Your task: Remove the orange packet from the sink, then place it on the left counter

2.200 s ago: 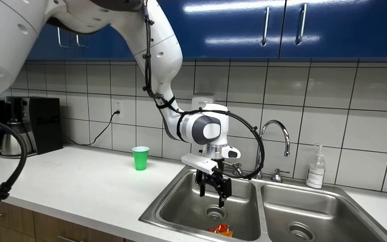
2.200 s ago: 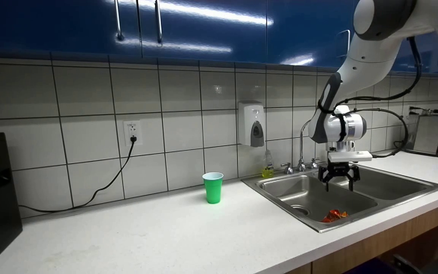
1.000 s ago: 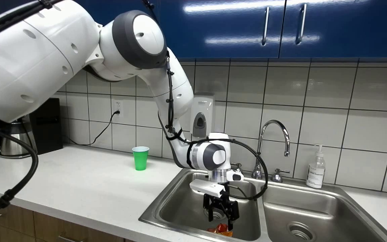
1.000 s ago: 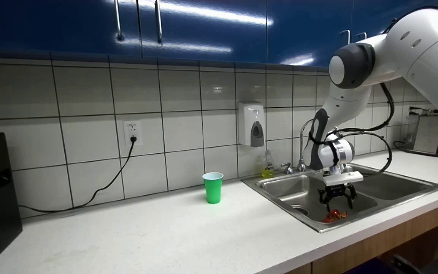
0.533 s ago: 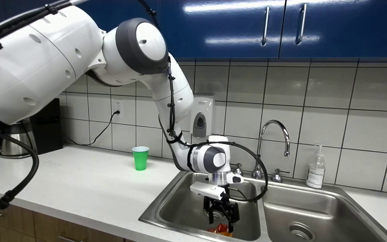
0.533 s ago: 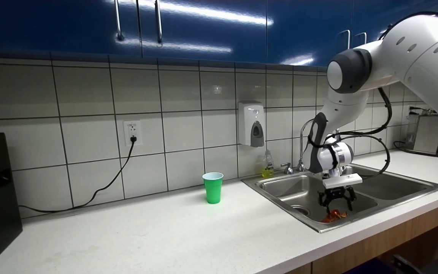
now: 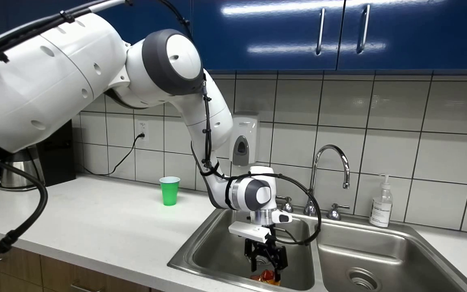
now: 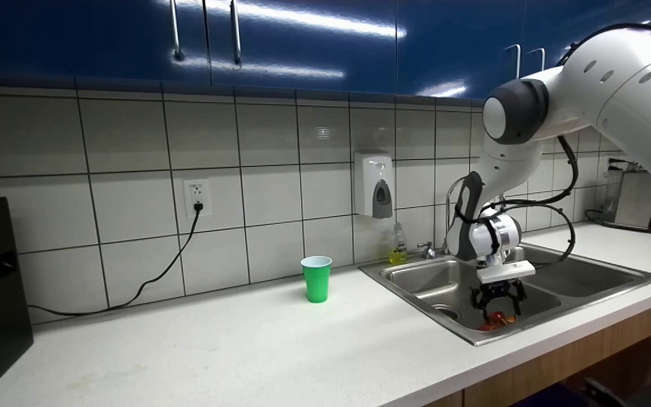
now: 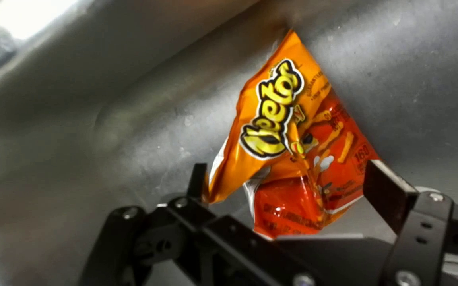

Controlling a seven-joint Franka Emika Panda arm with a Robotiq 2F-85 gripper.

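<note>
The crinkled orange packet [image 7: 266, 276] lies in the near part of the left basin of the steel sink [image 7: 185, 255]. It also shows in an exterior view [image 8: 495, 322]. In the wrist view the packet [image 9: 276, 111] is folded, with a yellow logo and red areas. My gripper [image 9: 288, 176] is open, its jaws wide apart on either side of the packet's lower part. The left fingertip stands at the packet's left corner, the right one at its right edge; I cannot tell whether they touch. The left counter [image 7: 95, 219] is white and lies left of the sink.
A green cup [image 7: 170, 191] stands on the left counter near the wall. The sink's walls and the basin divider [image 7: 315, 251] surround the gripper. The chrome faucet [image 7: 345, 162] stands behind. A soap bottle [image 7: 381, 207] is at the back right.
The arm has lowered, bringing the open gripper down into the left basin over the packet. In the last half second it sinks slightly more. The packet has not visibly moved.
</note>
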